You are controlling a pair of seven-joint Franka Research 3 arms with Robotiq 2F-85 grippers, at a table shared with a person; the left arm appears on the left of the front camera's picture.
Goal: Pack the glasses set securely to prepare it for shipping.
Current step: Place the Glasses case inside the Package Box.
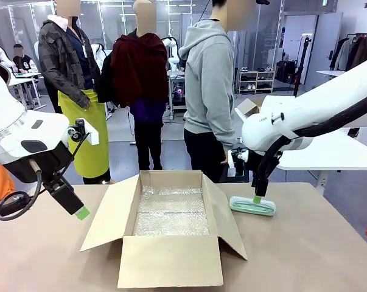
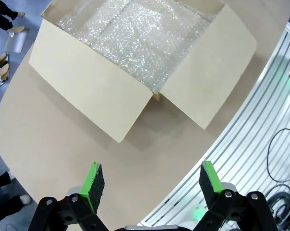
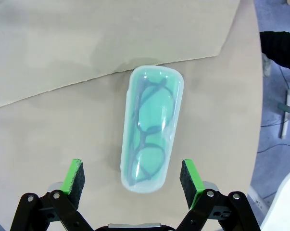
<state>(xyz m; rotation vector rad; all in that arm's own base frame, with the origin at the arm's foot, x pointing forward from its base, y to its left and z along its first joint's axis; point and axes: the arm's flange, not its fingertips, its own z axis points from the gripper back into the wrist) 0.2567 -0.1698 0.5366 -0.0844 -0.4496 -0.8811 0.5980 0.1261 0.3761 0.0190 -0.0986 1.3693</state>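
Note:
A mint green translucent glasses case (image 3: 152,137) with dark frames inside lies flat on the tan table, to the right of the box in the front view (image 1: 252,205). My right gripper (image 3: 132,179) hangs open directly over its near end, one green pad on each side, touching nothing; the front view shows the gripper (image 1: 257,198) just above the case. My left gripper (image 2: 152,180) (image 1: 81,212) is open and empty above bare table, left of the box. The open cardboard box (image 1: 171,258) is lined with bubble wrap (image 1: 171,213).
The box flaps spread outward on both sides (image 1: 107,216); one flap edge reaches near the case (image 3: 111,38). A person in a grey hoodie (image 1: 210,91) stands at the far edge, with others behind. The table's rounded edge (image 2: 183,192) lies close below the left gripper.

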